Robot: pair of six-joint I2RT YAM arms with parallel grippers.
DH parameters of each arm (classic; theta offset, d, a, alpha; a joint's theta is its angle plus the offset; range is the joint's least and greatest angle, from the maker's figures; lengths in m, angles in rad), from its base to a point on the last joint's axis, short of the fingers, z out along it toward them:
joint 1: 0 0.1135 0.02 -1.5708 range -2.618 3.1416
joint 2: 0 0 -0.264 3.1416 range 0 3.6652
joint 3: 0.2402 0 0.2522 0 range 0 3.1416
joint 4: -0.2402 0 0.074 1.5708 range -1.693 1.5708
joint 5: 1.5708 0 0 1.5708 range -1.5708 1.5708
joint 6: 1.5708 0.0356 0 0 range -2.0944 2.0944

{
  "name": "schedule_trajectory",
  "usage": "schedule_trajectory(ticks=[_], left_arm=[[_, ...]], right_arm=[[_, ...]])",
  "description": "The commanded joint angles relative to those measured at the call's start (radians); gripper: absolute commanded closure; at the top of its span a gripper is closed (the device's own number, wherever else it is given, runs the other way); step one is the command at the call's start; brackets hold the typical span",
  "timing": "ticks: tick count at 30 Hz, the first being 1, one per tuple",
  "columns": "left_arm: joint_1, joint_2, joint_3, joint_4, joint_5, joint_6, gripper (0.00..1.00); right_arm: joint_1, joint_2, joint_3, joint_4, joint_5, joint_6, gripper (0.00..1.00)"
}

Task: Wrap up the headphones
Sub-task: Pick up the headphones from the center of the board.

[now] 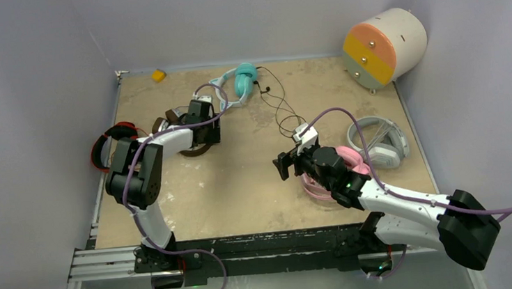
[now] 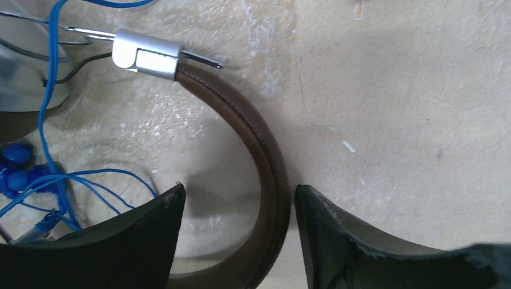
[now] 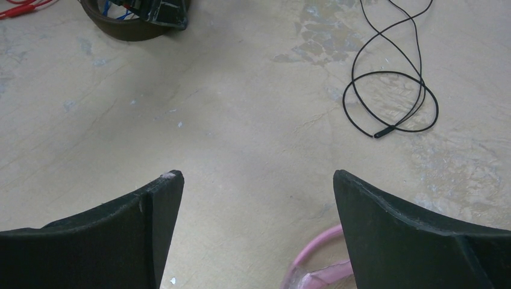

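The left hand is spread, its fingers straddling the leather band of the brown headphones, which lie on the bench. The band passes just beside one finger. The blue cord lies tangled inside the band's curve. Well apart from the brown headphones, the right hand is spread wide over the bench and holds nothing. The pink headphones lie just beneath it, and the grey-white headphones lie farther off still.
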Motion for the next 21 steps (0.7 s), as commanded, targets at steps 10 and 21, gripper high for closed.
schedule_trajectory(ticks=[10,21], left_arm=[[0.008,-0.032,-0.037,-0.032,0.264,-0.121,0.80],[-0.055,-0.268,-0.169,-0.114,0.321,-0.171,1.00]], right_arm=[[-0.001,-0.037,-0.030,0.060,0.021,-0.015,0.05],[-0.001,-0.115,-0.081,0.095,0.073,0.002,0.06]])
